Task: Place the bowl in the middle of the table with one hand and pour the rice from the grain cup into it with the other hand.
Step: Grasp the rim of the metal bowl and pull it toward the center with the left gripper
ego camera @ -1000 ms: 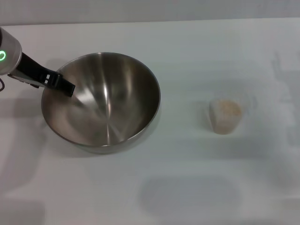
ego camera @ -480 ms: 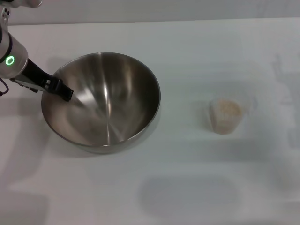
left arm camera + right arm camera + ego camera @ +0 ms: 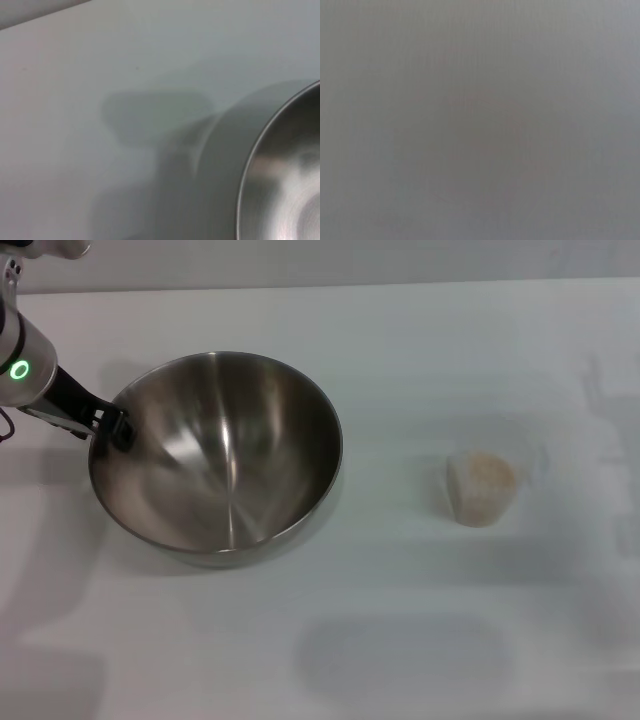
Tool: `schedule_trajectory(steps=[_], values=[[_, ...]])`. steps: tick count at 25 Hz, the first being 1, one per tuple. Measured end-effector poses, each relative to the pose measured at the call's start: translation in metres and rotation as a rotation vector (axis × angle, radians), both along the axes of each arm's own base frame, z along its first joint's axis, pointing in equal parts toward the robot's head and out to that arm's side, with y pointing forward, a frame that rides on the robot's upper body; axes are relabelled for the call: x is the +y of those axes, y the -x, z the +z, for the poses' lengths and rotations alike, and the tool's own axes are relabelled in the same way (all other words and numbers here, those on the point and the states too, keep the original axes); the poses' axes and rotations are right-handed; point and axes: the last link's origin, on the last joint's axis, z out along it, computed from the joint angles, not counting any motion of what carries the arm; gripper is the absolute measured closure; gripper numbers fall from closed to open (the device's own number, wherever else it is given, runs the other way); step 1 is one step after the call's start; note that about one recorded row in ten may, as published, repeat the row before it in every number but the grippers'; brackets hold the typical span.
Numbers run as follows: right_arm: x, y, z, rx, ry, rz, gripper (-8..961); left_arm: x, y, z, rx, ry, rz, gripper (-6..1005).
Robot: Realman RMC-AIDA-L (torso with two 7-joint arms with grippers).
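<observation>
light: bright, even | glare: bowl interior | shadows: soft | right wrist view: featureless grey

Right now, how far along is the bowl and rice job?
Early. Nothing is done yet: the bowl sits left of centre on the table, empty. In hand: the left gripper is at the bowl's left rim. Left: centre the bowl, then pour the rice, which fills the untouched grain cup.

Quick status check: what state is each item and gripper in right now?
Large stainless-steel mixing bowl: upright, empty, on the white table's left part.
Small translucent plastic grain cup: upright, holding whitish-beige rice, untouched.
Left gripper: at the bowl's left rim.
Right gripper: out of view.
</observation>
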Motion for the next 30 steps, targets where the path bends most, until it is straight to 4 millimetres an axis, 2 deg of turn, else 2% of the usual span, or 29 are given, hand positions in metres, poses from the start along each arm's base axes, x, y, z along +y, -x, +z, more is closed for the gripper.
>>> schedule_trajectory(steps=[11, 16, 24, 30], values=[[0.0, 0.0, 0.0, 0.0, -0.001, 0.002, 326, 0.003, 0.001, -0.005, 0.002, 0.02, 0.009, 794], [0.0, 0.0, 0.0, -0.001, -0.001, 0.002, 325, 0.005, 0.001, -0.004, -0.012, 0.019, 0.01, 894], [0.0, 0.0, 0.0, -0.001, -0.001, 0.0, 325, 0.008, -0.002, 0.0, -0.021, 0.02, 0.001, 897], [0.0, 0.0, 0.0, -0.002, -0.001, 0.0, 324, 0.013, -0.012, 0.015, -0.143, 0.033, -0.03, 900]])
